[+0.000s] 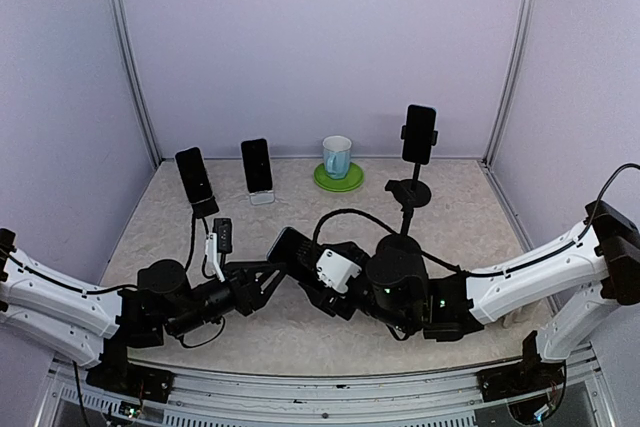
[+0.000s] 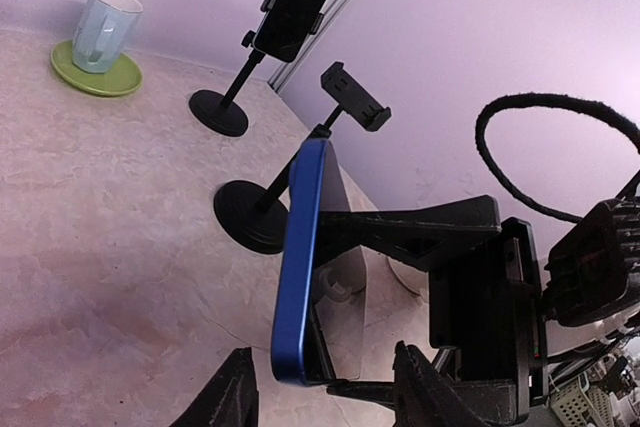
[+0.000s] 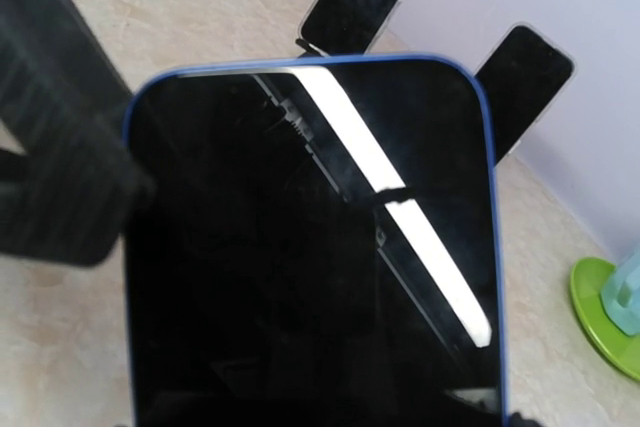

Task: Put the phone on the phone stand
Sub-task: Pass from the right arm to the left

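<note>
Mug (image 1: 337,155) on a green saucer (image 1: 338,179) at the far middle of the table (image 1: 300,337); whether anything is in the mug cannot be told; it is the only container.

Four phones in all: three stand along the far side, and the fourth, the blue phone (image 1: 288,245), is held off the table at the near centre between the two arms. Four stands: a low black stand (image 1: 205,207) far left, a clear stand (image 1: 262,197) beside it, a tall black stand (image 1: 409,192) far right with its phone clamped up high, and an empty phone stand (image 2: 245,215) just near of the tall one.

The right gripper (image 2: 350,307) is clamped across the blue phone and carries it; the left gripper (image 2: 325,379) stands parted, one finger on each side of the phone's lower end, gaps showing, so it has hold of nothing.

The left wrist and top views both show the empty stand's vacant clamp; the left wrist view alone shows the phone edge-on; the right wrist view alone shows the dark screen face-on; the top view has the right arm covering much of the empty stand.
</note>
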Controlling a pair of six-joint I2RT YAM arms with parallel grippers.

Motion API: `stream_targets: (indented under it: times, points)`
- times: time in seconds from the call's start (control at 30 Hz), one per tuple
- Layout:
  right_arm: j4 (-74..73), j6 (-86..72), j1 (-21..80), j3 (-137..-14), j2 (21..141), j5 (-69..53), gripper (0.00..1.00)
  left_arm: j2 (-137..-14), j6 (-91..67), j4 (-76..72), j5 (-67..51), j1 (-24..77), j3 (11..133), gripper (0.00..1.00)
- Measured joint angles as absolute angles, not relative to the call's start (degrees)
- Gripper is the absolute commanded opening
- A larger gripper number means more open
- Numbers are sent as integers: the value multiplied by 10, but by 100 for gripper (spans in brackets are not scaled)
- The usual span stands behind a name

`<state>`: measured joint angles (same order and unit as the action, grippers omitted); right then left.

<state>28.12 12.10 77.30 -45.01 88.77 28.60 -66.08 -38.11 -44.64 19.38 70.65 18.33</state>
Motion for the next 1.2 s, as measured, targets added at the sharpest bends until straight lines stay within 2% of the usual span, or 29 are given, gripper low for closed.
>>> stream_targets:
  times: [0.33,0.6,0.7,0.8,1.03,1.2]
  points:
    - [300,121,787,-441,888,288,48,-663,-382,-459,184,702,183,32]
    - [309,122,797,-435,888,295,48,-671,-385,-468,175,700,183,1]
    - [315,123,798,-432,889,300,49,-672,-380,-472,162,701,187,0]
    - [320,124,801,-432,891,309,56,-672,-379,-472,161,700,188,0]
    - [330,126,807,-432,900,326,83,-672,-370,-470,159,700,188,0]
    - [342,136,811,-435,902,329,93,-671,-371,-457,160,697,188,0]
